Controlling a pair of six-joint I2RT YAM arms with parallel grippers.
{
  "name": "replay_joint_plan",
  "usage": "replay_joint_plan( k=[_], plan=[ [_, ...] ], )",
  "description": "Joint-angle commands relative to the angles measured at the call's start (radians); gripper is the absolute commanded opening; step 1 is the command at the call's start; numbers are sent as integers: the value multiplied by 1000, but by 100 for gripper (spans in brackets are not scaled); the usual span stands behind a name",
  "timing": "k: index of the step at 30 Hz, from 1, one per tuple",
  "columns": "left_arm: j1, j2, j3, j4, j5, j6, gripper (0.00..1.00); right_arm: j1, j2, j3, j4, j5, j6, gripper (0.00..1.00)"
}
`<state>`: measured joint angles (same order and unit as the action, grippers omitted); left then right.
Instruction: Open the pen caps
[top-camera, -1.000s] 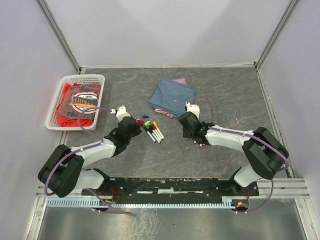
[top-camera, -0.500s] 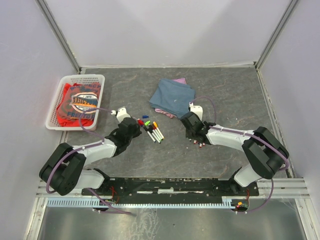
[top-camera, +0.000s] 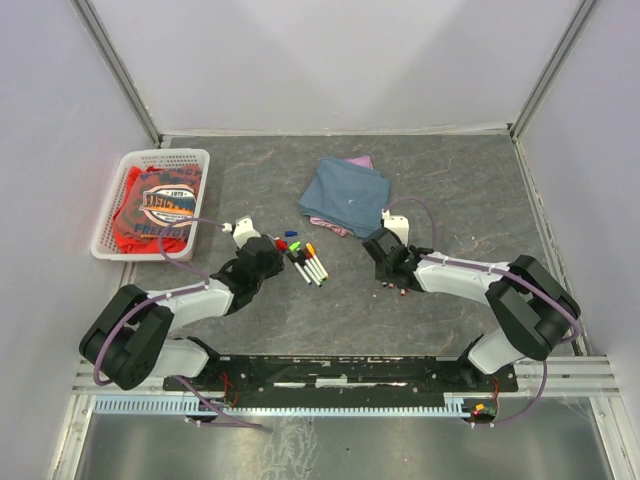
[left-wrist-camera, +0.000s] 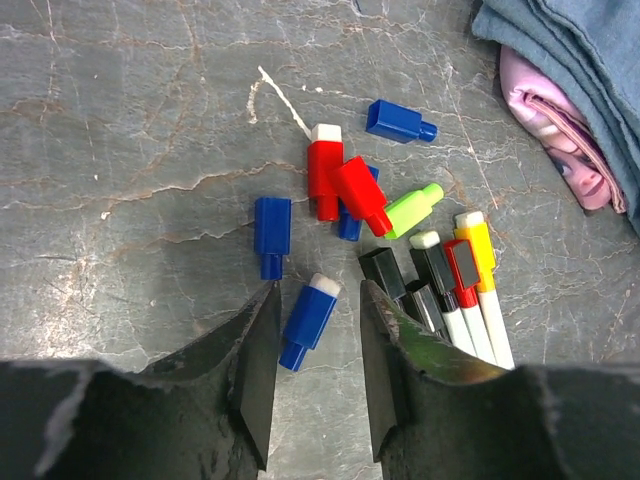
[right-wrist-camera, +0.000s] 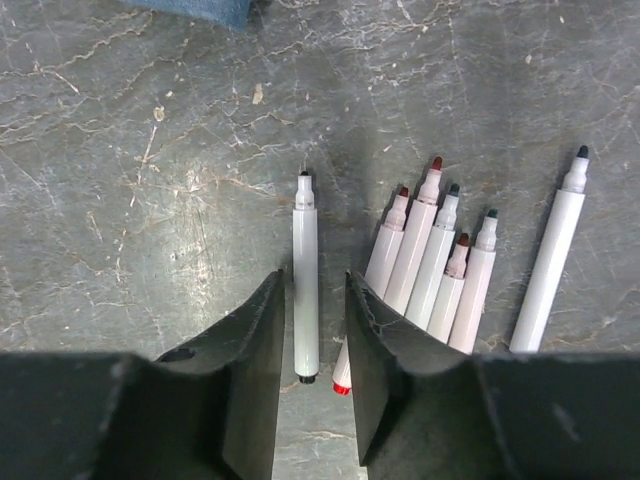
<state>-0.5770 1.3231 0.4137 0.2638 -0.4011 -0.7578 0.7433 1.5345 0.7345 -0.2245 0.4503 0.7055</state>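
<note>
With left gripper (left-wrist-camera: 315, 297) and right gripper (right-wrist-camera: 312, 279) jaws both spread, left should probably shift toward 3 o'clock, straddling one capped pen (left-wrist-camera: 462, 272).

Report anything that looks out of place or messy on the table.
Nothing is damaged or spilled. Loose caps lie scattered, two red ones piled across a blue one. One uncapped pen lies apart from the fanned bunch. A pink cloth pokes out from under the blue cloth.
</note>
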Motion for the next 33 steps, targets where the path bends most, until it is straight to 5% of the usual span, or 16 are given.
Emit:
replay_joint_plan(
  k=[1, 10, 17, 33],
  plan=[
    [5, 0, -8, 48, -17, 13, 44, 0, -71, 8, -24, 46, -17, 39],
    [6, -95, -19, 38, 3, 2, 48, 86, -123, 110, -54, 52, -129, 45],
    [5, -148, -55, 102, 85, -32, 54, 136, 10, 215, 83, -136, -227, 47],
    [6, -163, -95, 181, 164, -56, 55, 145, 292, 428, 151, -255, -287, 44]
  ],
)
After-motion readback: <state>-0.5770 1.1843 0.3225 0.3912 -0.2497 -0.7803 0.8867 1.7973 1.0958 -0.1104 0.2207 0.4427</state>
